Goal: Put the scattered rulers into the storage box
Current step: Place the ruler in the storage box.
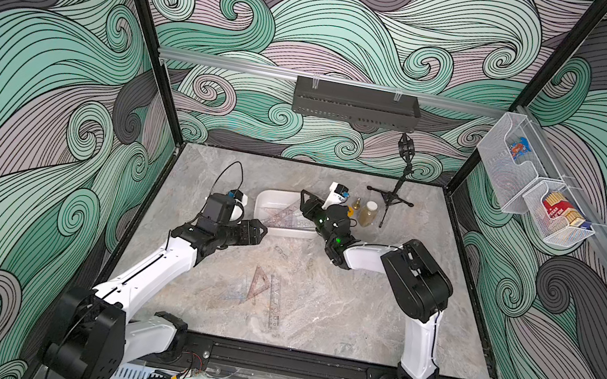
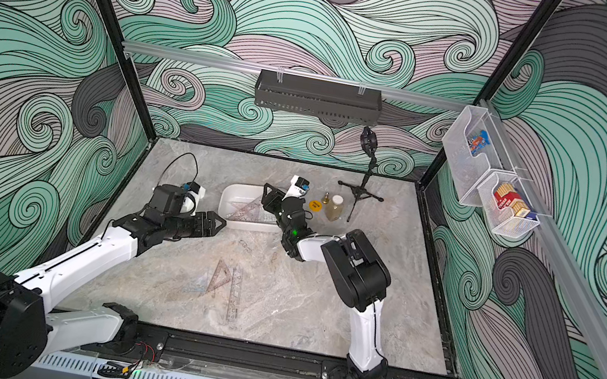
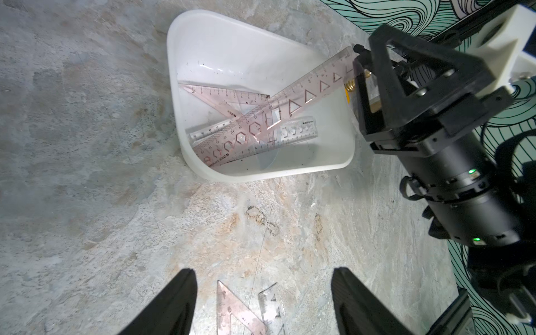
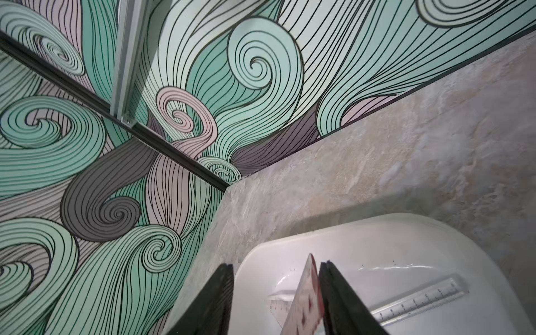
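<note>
The white storage box [image 1: 265, 197] [image 2: 230, 195] [image 3: 174, 87] [image 4: 377, 232] sits mid-table. In it lie a pink triangle [image 3: 220, 95], a clear straight ruler [image 3: 293, 132] and a long pink stencil ruler [image 3: 290, 107] [image 4: 309, 290]. The stencil ruler slants from the box floor up over the rim. My right gripper [image 1: 303, 198] [image 4: 275, 266] hangs over the box, open; the stencil ruler's raised end leans against one finger. My left gripper [image 1: 263, 230] [image 3: 262, 272] is open and empty, left of the box. A pink triangle [image 1: 258, 286] [image 3: 232, 310] and a clear ruler [image 1: 276, 299] [image 3: 272, 304] lie on the table.
Right of the box stand a jar of yellowish liquid [image 1: 368, 212], a small brass bottle [image 1: 355, 204] and a yellow disc [image 2: 315, 205]. A black tripod stand [image 1: 391, 197] is behind them. A dark perforated tray [image 1: 355, 102] and wire-mesh baskets [image 1: 534, 185] hang on the walls.
</note>
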Motion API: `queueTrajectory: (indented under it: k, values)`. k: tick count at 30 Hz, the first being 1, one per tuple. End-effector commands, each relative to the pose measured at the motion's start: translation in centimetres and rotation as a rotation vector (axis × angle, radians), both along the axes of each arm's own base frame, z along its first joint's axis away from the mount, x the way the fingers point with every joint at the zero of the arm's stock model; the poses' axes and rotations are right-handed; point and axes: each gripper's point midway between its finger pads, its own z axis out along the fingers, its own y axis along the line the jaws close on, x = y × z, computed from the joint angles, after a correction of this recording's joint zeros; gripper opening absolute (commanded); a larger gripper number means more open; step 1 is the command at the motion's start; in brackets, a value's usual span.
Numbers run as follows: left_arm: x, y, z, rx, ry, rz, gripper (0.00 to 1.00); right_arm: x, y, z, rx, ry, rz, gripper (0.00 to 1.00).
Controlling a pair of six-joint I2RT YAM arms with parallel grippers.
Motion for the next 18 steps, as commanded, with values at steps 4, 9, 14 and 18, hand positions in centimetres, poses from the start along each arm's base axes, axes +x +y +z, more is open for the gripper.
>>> queueTrajectory:
  k: [4,9,14,18]
  values:
    - [-0.1,-0.3,0.3,-0.009,-0.004,-0.019,0.77,-0.3,-1.2,4.3,-0.074,-0.041,0.063,0.61]
    - [-0.6,-1.0,0.4,-0.054,0.008,-0.046,0.77,-5.2,-0.8,2.9,-0.234,0.034,0.198,0.58]
    - [-1.9,-0.7,-1.0,-0.074,0.053,-0.018,0.77,-15.8,0.3,-3.4,-0.62,0.141,0.279,0.53]
    - [-1.7,0.6,-1.0,-0.046,0.025,0.05,0.77,-23.3,2.1,-6.9,-0.831,0.123,0.361,0.53]
